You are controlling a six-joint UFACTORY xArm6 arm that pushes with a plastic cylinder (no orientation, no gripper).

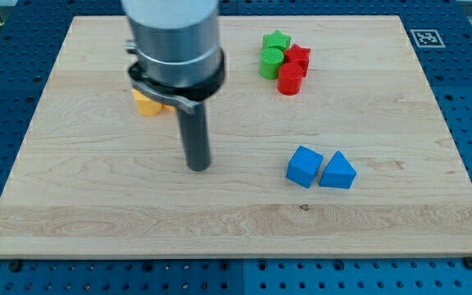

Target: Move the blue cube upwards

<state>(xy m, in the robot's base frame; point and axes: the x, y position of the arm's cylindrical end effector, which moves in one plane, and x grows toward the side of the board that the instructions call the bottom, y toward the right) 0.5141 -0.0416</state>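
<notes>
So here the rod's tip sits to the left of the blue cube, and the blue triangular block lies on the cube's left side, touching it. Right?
Not quite. In the camera view my tip is indeed to the view's left of the blue cube, but the blue triangular block lies on the cube's right side, touching it.

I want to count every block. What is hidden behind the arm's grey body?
An orange block shows partly behind the arm's grey body. Its shape is covered, and anything further behind cannot be seen.
</notes>
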